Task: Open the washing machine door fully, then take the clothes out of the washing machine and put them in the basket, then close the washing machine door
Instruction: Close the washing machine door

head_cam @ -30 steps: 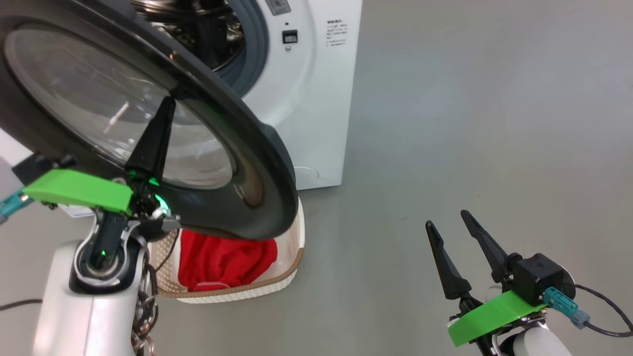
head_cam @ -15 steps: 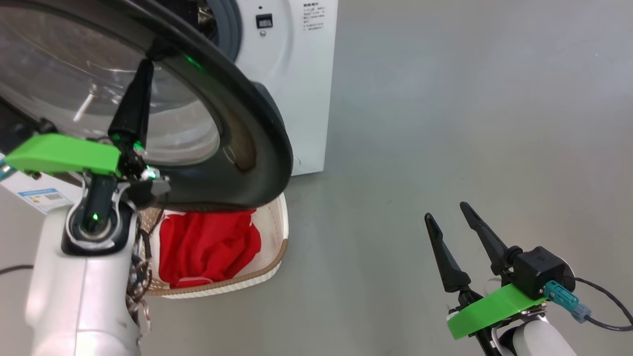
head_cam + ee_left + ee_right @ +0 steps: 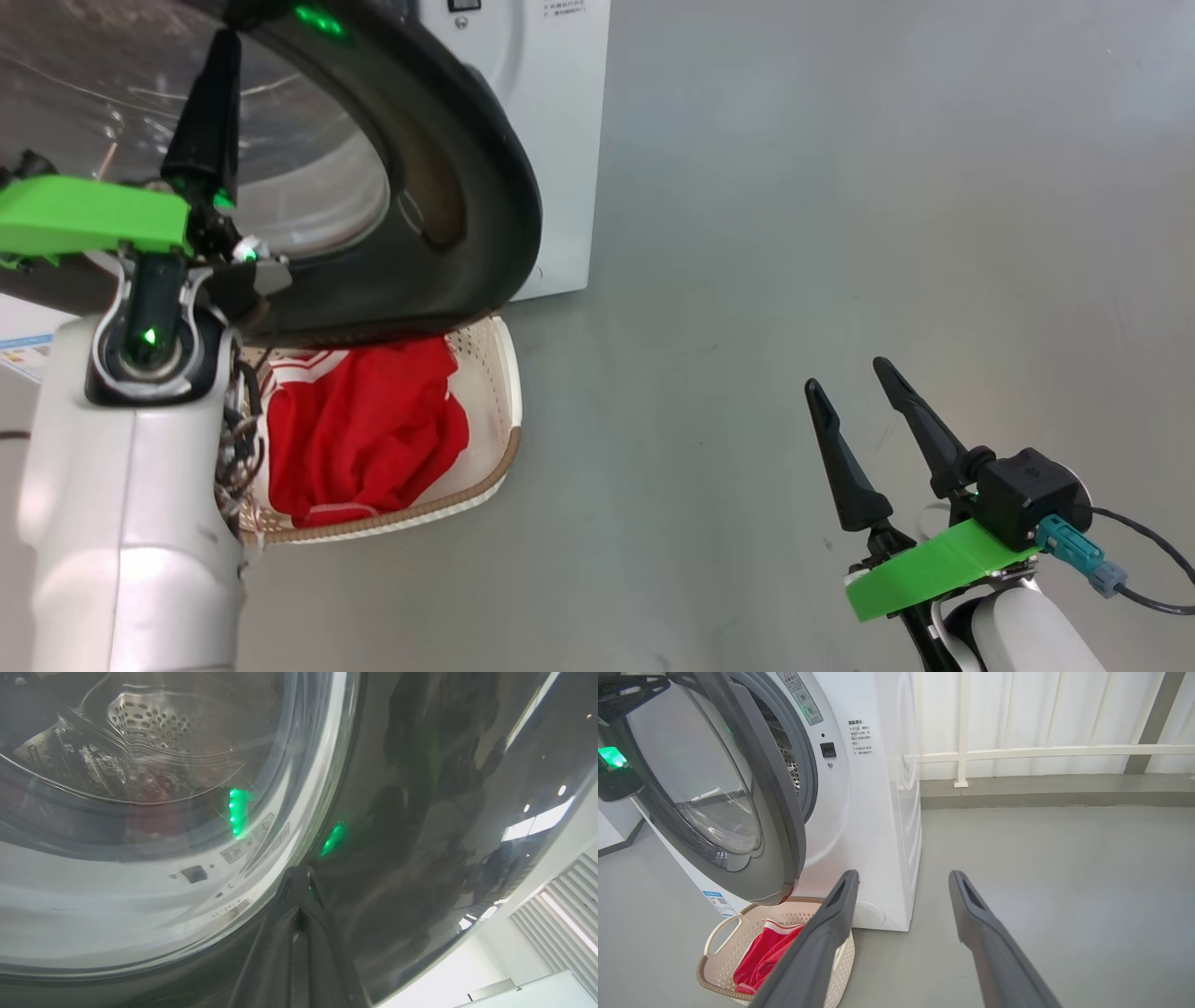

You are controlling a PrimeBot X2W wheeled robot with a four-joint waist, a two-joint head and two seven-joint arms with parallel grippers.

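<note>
**Left gripper** (image 3: 222, 51): fingers clamped together, holding nothing. The tips bear on the outer face of the washing machine door (image 3: 467, 187), where the glass meets the black surround.

**Right gripper** (image 3: 845, 375): fingers spread and empty, well off to the right of the left gripper, over bare floor (image 3: 840, 187).

**Change noted:** over the last second the door has swung closer to the washing machine (image 3: 560, 140) ahead of the left fingertips. Less of the gasket and drum shows past its edge (the head camera has also shifted, so part of the apparent travel is not the door's).

**Load:** the clothes (image 3: 364, 420) lie in the basket (image 3: 420, 511), below the left wrist and under the door's lower edge.

**Assessment:** unloading appears complete. Closing is underway, and the door is not yet shut.
</note>
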